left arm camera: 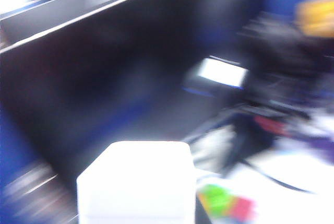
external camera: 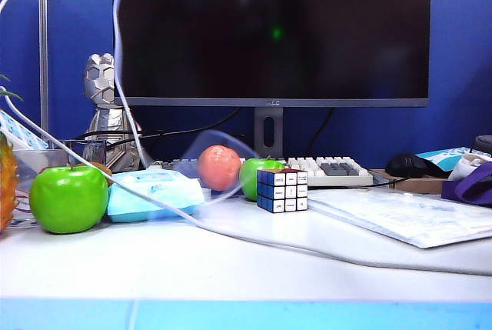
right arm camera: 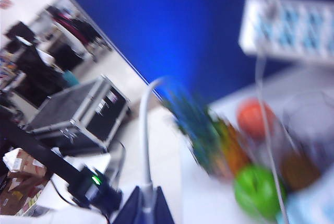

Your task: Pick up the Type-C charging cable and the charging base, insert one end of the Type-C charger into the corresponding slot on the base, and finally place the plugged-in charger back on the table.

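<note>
My left hand [left arm camera: 136,221] grips the glossy white charger block [left arm camera: 134,179], lifted off the desk [external camera: 231,268]; it looks slick, so I'd keep hold of its flat sides. My right hand [right arm camera: 143,211] is pinched on the thin white cable [right arm camera: 144,130] near its plug, cord limp and floppy

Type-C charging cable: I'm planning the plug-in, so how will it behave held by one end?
Probably floppy: the Type-C charging cable arcs up from the right gripper, shut on it in mid-air. Thin, so likely light and apt to sway. The stub nearest the grip looks straighter, easier to aim at the charging base in the left gripper.
</note>
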